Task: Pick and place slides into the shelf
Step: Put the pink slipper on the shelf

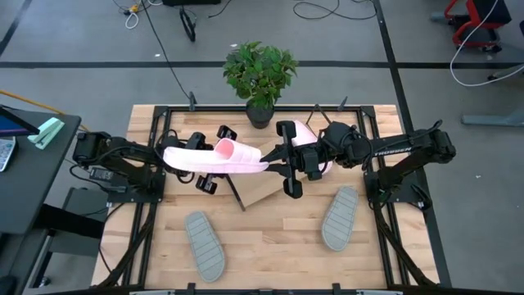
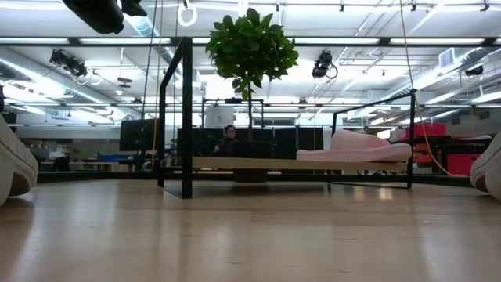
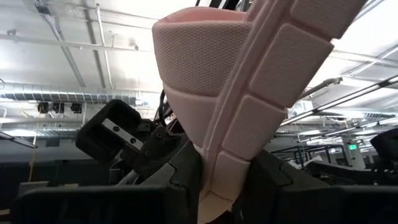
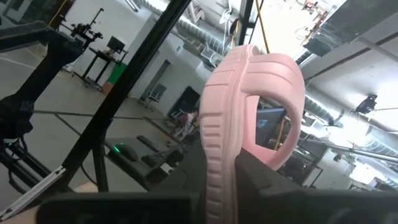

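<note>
Left gripper (image 1: 190, 158) pinches a ridged pink foam sandal (image 1: 214, 158), lengthwise across the table; right gripper (image 1: 288, 161) pinches its toe.

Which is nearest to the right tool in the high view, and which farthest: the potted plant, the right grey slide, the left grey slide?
From the right tool:
1. Potted plant, behind it at the table's far edge.
2. Right grey slide, front right; close to the plant's distance.
3. Left grey slide, front left, farthest.
</note>
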Motion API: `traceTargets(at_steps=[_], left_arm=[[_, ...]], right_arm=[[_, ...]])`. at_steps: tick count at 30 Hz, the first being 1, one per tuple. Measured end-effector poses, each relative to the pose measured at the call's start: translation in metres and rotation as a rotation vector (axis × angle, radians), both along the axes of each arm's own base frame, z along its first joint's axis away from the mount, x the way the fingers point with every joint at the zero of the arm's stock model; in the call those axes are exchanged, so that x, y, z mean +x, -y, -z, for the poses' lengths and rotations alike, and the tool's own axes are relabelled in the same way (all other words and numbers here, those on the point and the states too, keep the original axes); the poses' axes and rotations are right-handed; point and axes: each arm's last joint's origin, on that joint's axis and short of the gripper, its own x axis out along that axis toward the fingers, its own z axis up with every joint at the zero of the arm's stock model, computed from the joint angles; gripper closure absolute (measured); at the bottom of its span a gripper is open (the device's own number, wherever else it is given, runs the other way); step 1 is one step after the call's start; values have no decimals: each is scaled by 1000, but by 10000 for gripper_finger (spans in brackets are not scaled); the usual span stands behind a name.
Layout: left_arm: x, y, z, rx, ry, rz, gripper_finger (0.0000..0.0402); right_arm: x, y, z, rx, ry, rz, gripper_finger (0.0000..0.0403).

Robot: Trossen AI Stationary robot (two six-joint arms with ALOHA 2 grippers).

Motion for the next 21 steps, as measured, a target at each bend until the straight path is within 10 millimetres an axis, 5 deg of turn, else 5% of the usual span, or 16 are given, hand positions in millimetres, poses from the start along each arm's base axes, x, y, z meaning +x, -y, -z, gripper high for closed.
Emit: traceTargets(at_steps=[4, 14, 21], left_arm=[[0, 0, 0, -3, -11, 2, 300], [6, -11, 6, 1, -81, -68, 97], [9, -19, 11, 3, -142, -92, 63]], right_arm=[[0, 0, 0, -9, 5, 6, 360], [-10, 4, -10, -8, 30, 130, 360], [-27, 6, -20, -2, -9, 242, 360]])
